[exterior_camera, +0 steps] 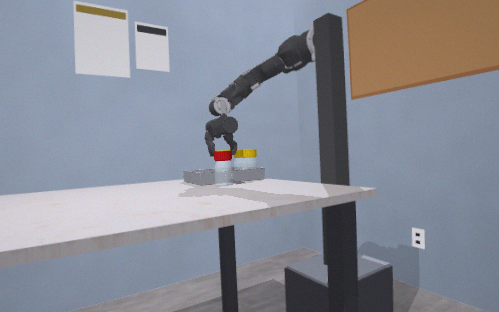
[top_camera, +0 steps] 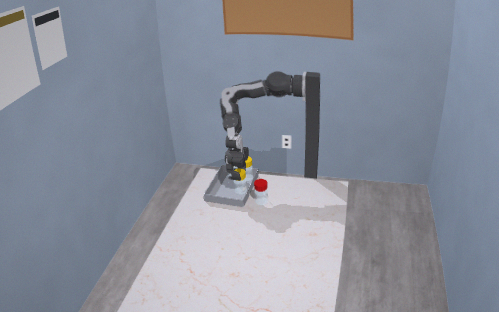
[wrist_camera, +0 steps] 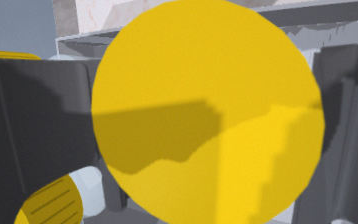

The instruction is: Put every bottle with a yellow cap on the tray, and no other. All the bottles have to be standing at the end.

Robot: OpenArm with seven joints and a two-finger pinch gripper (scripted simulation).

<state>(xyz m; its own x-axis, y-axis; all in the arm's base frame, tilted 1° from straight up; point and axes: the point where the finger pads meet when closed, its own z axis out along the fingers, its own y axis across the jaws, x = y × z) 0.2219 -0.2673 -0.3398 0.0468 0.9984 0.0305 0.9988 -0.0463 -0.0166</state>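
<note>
My gripper (top_camera: 235, 172) (exterior_camera: 220, 146) is shut on a clear bottle with a yellow cap (top_camera: 241, 174) (wrist_camera: 208, 112) and holds it upright over the grey tray (top_camera: 217, 196) (exterior_camera: 196, 176) (wrist_camera: 81, 42). In the wrist view its cap fills the frame between my dark fingers. I cannot tell whether the bottle touches the tray floor. A second yellow-capped bottle (top_camera: 248, 161) (exterior_camera: 246, 154) stands in the tray at the back. A yellow cap (wrist_camera: 48, 206) shows at the lower left of the wrist view. A red-capped bottle (top_camera: 260, 186) (exterior_camera: 222, 156) stands on the table just right of the tray.
The arm's dark post (top_camera: 312, 125) (exterior_camera: 332, 100) stands at the back edge of the marble table (top_camera: 232, 260) (exterior_camera: 97, 205). The red-capped bottle hides the held bottle in the exterior view.
</note>
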